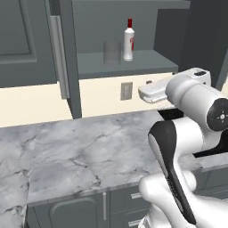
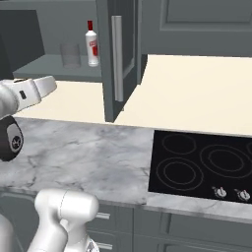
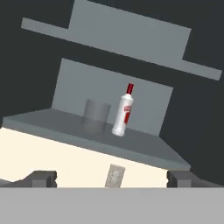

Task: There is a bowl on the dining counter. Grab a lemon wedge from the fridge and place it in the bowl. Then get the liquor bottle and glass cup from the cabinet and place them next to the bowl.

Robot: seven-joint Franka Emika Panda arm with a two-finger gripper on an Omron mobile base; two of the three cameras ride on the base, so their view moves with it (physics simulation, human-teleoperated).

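The gripper (image 3: pixel 112 177) is spread wide and holds nothing, its two tips far apart. Ahead of it and above, the open cabinet's shelf (image 3: pixel 52 121) carries the liquor bottle (image 3: pixel 123 112) and, just beside it, the glass cup (image 3: pixel 95 115). A wall outlet (image 3: pixel 114 176) sits directly ahead, below the shelf. The marble surface (image 1: pixel 71 156) lies beneath. The bottle is white with a red cap and red label; the cup is grey and translucent. An open cabinet door (image 2: pixel 118 54) stands beside them.

Liquor bottle (image 3: pixel 122 114) beside glass cup (image 3: pixel 96 116)
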